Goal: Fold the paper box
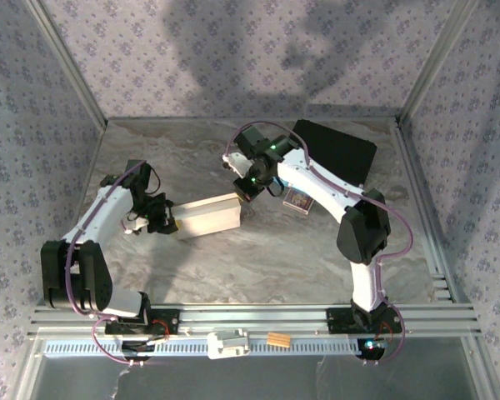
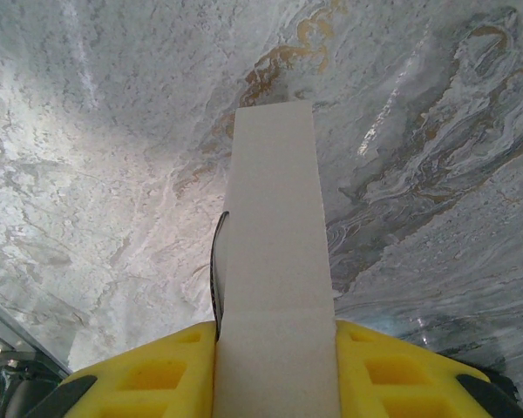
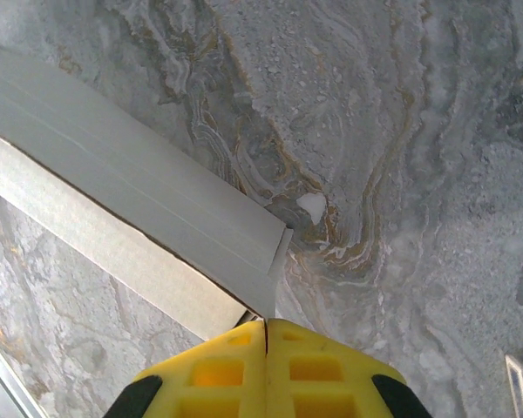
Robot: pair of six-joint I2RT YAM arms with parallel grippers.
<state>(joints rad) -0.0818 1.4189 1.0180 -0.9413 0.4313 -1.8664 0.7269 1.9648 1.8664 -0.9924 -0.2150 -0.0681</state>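
The marbled table is spread beneath both grippers. A black case is seen lying flat beyond the right arm, well behind the right gripper and off to its right.

The paper box is laid between the two grippers as a long, pale, folded-up block. One end is gripped by the left gripper, and the other end reaches to just below the right gripper. In the left wrist view, the box is clamped between the yellow fingers of the left gripper and runs straight out ahead of them over the table.

In the right wrist view, the right gripper is shown with its jaws pressed together. The box stretches away to the left, with its near corner right at the fingertips. Whether that corner is touched cannot be told.

A small patterned card packet is set just to the right of the right gripper.
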